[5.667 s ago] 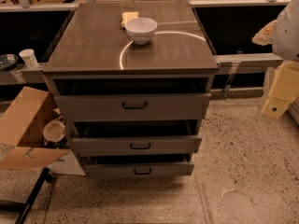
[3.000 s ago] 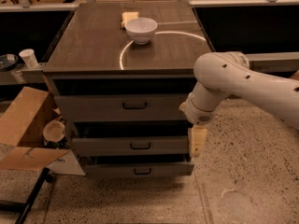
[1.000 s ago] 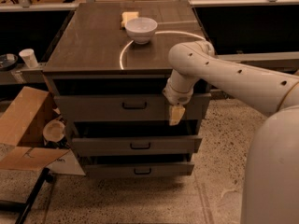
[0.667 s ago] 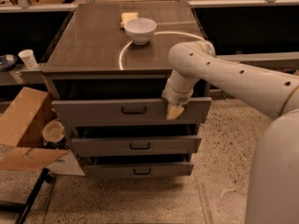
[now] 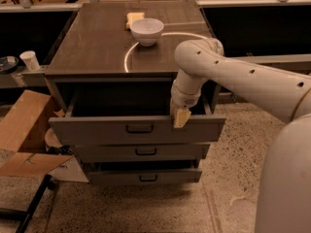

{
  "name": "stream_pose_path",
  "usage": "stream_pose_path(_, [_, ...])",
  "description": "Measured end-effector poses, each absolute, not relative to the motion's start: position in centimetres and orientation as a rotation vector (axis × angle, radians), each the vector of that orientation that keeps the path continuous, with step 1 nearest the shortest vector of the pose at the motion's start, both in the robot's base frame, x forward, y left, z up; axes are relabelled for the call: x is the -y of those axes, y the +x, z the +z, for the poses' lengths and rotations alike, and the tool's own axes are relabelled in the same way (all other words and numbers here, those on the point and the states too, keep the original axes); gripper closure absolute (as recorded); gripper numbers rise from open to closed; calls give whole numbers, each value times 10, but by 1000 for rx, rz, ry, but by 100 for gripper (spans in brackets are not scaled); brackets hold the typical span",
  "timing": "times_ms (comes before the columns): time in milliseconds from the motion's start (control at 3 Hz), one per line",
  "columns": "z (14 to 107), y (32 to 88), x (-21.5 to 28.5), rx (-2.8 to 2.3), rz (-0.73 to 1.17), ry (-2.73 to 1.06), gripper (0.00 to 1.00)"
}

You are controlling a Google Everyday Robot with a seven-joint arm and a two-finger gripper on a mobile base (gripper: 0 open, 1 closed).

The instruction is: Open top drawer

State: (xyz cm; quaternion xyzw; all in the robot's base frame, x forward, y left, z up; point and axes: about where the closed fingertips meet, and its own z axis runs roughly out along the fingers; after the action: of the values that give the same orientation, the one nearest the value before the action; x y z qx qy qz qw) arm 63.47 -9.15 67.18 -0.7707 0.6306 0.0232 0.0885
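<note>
The top drawer [image 5: 97, 130] is the tallest grey front of three, with a small black bar handle [image 5: 139, 128] at its centre. It stands pulled out from the cabinet, and its dark inside shows behind the front. My gripper [image 5: 179, 116] hangs from the white arm [image 5: 233, 76] at the upper edge of the drawer front, right of the handle. Its tan fingertip [image 5: 181, 117] lies over the front's top rim.
A white bowl [image 5: 146, 31] and a yellow sponge [image 5: 133, 18] sit on the cabinet top [image 5: 92, 47]. Two shorter drawers [image 5: 141, 152] lie below. An open cardboard box [image 5: 24, 135] stands at the left, a paper cup [image 5: 30, 60] behind it. A speckled floor lies in front.
The arm swung in from the right to the top drawer's front edge. The top drawer has slid out towards the camera, and the gripper moved with it.
</note>
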Motion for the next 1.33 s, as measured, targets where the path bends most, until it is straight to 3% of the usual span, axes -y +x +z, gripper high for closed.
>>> stream_pose_path(333, [672,635,92,-1877,69,-2294,81])
stream_pose_path(667, [672,635,92,-1877,69,-2294,50])
stream_pose_path(1333, [670,633,91,-1875,74,-2297,4])
